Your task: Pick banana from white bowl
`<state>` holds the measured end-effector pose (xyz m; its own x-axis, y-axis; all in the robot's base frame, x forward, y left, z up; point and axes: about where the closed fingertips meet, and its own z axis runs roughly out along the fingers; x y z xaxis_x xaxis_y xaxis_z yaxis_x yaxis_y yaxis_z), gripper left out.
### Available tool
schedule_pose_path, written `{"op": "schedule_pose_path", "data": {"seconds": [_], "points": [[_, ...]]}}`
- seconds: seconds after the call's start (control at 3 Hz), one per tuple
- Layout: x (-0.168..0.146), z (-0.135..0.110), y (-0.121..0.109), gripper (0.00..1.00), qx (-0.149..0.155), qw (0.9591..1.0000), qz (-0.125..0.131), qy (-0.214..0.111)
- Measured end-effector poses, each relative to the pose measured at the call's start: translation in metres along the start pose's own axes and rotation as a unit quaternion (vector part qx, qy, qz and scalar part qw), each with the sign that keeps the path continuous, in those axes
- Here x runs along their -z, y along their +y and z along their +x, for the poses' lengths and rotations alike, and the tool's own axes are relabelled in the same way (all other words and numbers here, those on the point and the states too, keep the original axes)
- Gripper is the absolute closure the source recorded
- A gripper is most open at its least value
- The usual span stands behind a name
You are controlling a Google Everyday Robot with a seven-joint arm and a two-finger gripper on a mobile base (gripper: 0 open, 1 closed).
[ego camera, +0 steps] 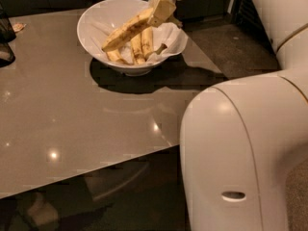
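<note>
The white bowl [98,30] stands at the back of the glossy table, lined with crumpled white paper. The banana [124,32], long, yellow with brown streaks, slants up across the bowl with its right end raised. My gripper [160,11] is at the bowl's far right rim and is shut on that raised end. Shorter, browner bananas [138,46] lie in the bowl beneath it.
A dark object [6,40] stands at the table's left edge, with a small scrap [18,27] behind it. My white arm [245,148] fills the right foreground. The table's front edge [96,170] runs across the lower left.
</note>
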<state>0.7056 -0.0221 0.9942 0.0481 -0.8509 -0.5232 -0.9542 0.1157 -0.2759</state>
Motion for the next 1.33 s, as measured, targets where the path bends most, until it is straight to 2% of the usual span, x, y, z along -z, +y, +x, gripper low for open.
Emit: {"op": "schedule_pose_path", "data": {"seconds": [0.33,0.67,1.0,1.33], "points": [[0.0,0.0,0.001,1.0,0.0,1.0,0.0,0.0],[0.0,-0.01,0.002,1.0,0.0,0.9999,-0.003,-0.014],[0.013,-0.031,0.019,1.0,0.009,0.998,-0.017,-0.061],[0.022,-0.055,0.044,1.0,0.028,0.9927,-0.044,-0.109]]}}
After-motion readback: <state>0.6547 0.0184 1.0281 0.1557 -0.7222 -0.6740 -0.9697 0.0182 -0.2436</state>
